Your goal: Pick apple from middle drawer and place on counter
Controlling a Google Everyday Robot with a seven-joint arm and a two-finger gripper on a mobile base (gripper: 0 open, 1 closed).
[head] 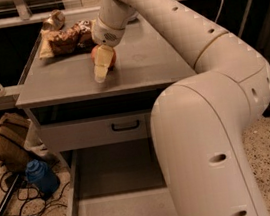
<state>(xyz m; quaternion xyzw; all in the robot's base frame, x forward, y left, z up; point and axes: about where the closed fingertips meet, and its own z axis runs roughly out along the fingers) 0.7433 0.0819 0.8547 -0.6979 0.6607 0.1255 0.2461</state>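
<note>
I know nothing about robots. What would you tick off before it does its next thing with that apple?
1. Apple out of the middle drawer: ok, the visible drawer floor is bare.
2. Apple above the counter, back from its front edge: ok.
3. Apple's weight fully on the counter: cannot tell, the tool hides its underside.
4. Tool's hold on the apple: cannot tell; it sits against the apple on the camera side.
5. Snack bags not touching the apple: cannot tell, the arm's wrist covers the gap.
</note>
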